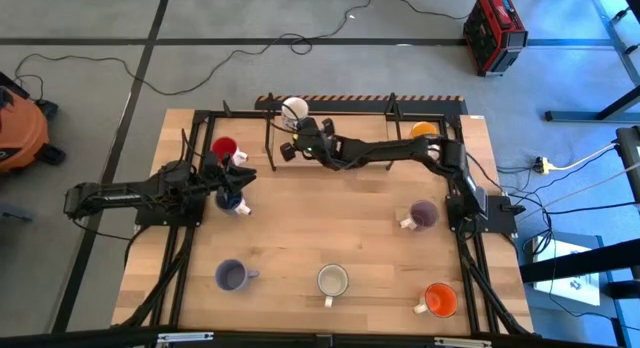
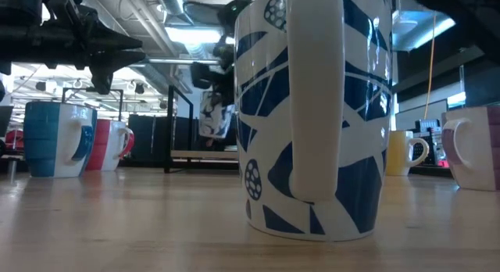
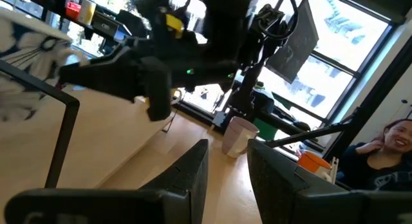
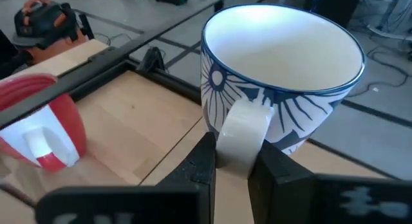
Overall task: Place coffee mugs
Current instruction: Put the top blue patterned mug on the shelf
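The white mug with blue pattern [image 4: 283,76] is held in the air above the far edge of the tabletop [image 1: 330,228], and the right gripper [image 4: 235,163] has its two fingers pinched on that mug's handle. From above, the right arm reaches across the far side with the gripper just at that mug [image 1: 292,111].

Working outward from it: the red mug [image 1: 224,148] stands near, toward the left arm, and the blue mug [image 1: 230,200] lies a little further on, right under the left gripper [image 1: 238,178]. That gripper's fingers are partly open with nothing between them, as its wrist view shows. On the other side of the patterned mug, a yellow-orange mug [image 1: 423,132] stands along the same far edge.

Well away from it, along the near side, a purple mug [image 1: 231,276], a cream mug [image 1: 332,280] and an orange mug [image 1: 440,299] stand in a row, with another purple mug [image 1: 423,214] beside the right arm's base.

My read: mugs are spread across the tabletop, and this one looks mid-placement, whether being set or lifted I cannot tell.
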You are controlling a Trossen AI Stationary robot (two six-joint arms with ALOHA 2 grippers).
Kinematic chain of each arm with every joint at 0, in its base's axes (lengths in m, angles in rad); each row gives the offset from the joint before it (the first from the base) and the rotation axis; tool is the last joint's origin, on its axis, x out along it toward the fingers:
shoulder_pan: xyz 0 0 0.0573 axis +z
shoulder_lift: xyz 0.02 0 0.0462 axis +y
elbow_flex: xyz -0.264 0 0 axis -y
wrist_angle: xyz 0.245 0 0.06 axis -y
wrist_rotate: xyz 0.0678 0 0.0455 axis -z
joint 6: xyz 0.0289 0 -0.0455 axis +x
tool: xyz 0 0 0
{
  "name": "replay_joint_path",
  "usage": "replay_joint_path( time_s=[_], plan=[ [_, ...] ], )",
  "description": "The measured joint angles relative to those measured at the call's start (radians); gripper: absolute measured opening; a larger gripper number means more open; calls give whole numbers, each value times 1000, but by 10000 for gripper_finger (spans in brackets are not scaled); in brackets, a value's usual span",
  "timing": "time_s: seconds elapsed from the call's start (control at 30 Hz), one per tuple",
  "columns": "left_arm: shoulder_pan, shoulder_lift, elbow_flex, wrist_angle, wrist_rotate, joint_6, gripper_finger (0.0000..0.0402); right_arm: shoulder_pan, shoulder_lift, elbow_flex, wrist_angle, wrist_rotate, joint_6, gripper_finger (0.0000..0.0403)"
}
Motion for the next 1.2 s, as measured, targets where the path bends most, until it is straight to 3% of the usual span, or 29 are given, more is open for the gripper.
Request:
replay_joint_path(
  time_s=[0.4,0.73,1.2],
  plan=[
    [0,0,0,0,-21,0,102,-27,116,119,-7,-42,30,38],
    [0,0,0,1,-20,0,102,-26,135,116,14,-49,-19,39],
    [0,0,0,1,-20,0,102,-33,133,116,38,-97,-17,115]
  ],
)
